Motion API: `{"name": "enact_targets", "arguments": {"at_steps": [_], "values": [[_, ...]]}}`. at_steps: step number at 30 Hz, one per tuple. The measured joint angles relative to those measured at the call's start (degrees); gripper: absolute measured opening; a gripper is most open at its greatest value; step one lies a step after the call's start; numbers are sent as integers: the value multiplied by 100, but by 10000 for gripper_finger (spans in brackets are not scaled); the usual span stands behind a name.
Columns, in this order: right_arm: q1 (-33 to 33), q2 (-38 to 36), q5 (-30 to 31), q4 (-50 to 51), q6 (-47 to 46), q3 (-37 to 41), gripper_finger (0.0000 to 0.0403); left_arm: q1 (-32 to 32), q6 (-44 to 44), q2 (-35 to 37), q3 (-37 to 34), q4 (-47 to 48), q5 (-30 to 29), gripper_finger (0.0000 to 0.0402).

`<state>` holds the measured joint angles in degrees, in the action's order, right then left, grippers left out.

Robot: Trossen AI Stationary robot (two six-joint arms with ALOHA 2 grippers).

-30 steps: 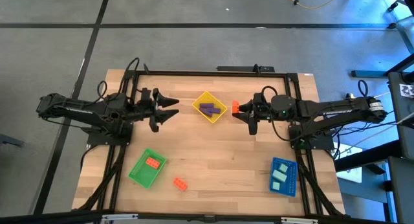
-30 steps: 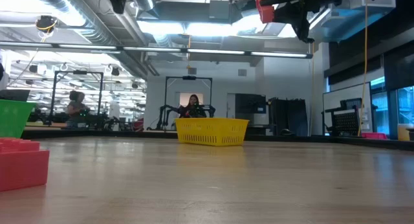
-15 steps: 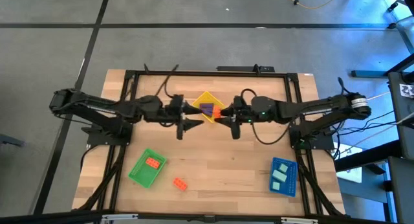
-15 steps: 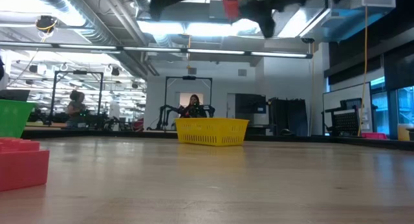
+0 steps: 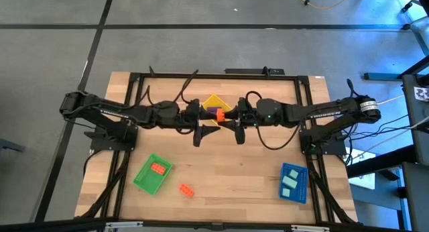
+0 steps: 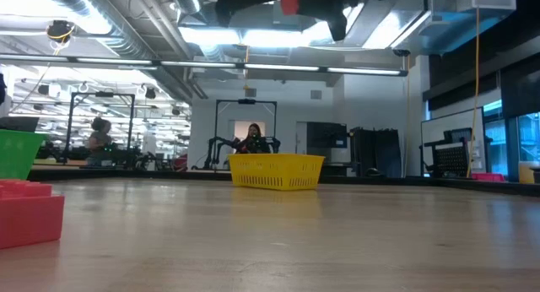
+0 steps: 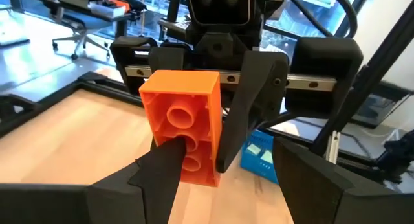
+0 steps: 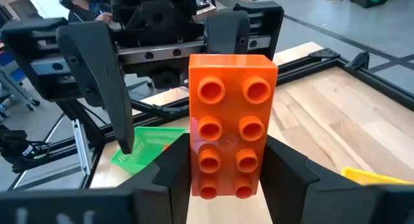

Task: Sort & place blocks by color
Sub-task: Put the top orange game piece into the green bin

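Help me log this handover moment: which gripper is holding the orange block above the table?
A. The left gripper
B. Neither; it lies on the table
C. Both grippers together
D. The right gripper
D. In the right wrist view the orange block sits clamped between the right gripper fingers, while the left gripper faces it with its fingers spread open, not gripping.

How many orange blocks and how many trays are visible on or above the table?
Orange blocks: 3 (one in the right gripper, one in the green tray, one loose on the table)
Trays: 3 (yellow tray, green, blue tray)
Total: 6
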<state>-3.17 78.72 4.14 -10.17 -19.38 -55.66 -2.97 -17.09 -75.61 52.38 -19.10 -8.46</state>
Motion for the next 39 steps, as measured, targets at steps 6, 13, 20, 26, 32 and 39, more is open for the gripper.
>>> {"name": "enact_targets", "arguments": {"at_steps": [6,13,20,26,32,39], "values": [[-47,-159,39,98,4,-20,144,4,405,165,17,33,-61,231],[-49,-531,315,241,198,-20,144,4,704,442,20,-8,-278,231],[-47,-457,315,291,184,-12,144,2,712,302,9,-206,6,231],[-52,-405,310,217,177,-11,144,37,720,76,13,-517,-61,231],[-53,-388,184,153,184,-11,144,79,718,-19,13,-670,-234,231],[-55,-363,-20,119,192,-11,144,88,695,-138,15,-1109,362,231]]}}
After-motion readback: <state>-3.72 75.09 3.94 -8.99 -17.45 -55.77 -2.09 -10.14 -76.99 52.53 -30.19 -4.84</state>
